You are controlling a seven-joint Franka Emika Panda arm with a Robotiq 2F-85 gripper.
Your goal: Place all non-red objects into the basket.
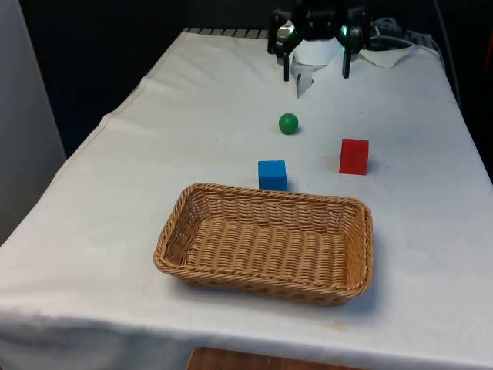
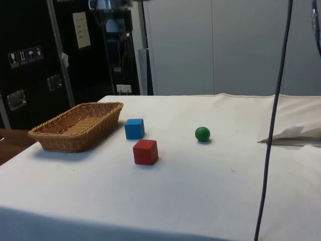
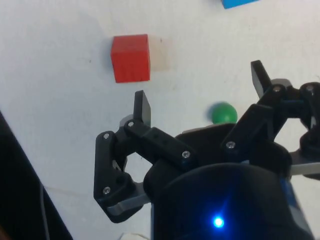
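Observation:
A green ball [image 1: 288, 122] [image 2: 202, 133] [image 3: 222, 113] lies on the white cloth past the middle of the table. A blue cube [image 1: 272, 174] [image 2: 134, 128] [image 3: 239, 3] stands just behind the far rim of the wicker basket [image 1: 173, 223] [image 2: 55, 131], which has nothing in it. A red cube [image 1: 353, 156] [image 2: 145, 151] [image 3: 130, 57] sits to the front view's right of the blue one. My gripper [image 1: 316, 69] [image 3: 200, 90] hangs open high over the middle of the table, on the basket's side of the ball, with nothing between its fingers.
White folded cloth or paper [image 1: 312, 65] [image 2: 293, 134] lies at the table's far end behind the gripper. A dark cable [image 2: 273, 120] hangs down in the side view.

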